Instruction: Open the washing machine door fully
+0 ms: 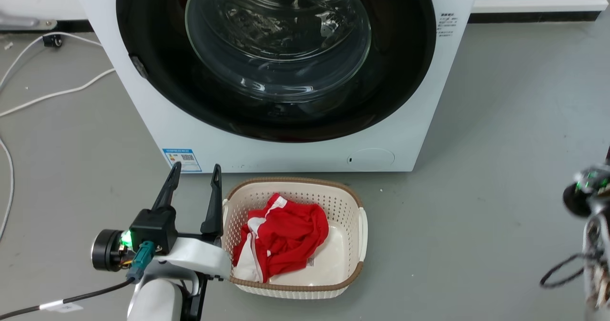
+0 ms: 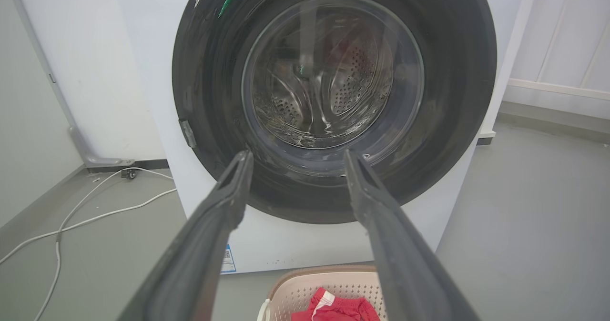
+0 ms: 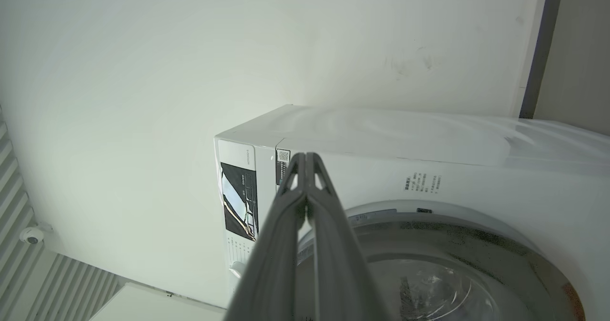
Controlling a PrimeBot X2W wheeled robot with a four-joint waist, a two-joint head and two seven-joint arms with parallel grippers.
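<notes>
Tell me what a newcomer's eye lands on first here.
The glossy black washing machine door, shut, dominates the front of the white machine. On the floor before it sits a cream basket holding a red garment, and the open left gripper shows just left of it.

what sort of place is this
Likely a laundry corner in a lab or test room: a white front-loading washing machine stands on a bare grey floor, a cream laundry basket with a red garment before it, loose white cables trailing alongside.

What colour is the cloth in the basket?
The cloth is red with white trim; the head view shows it best.
</notes>
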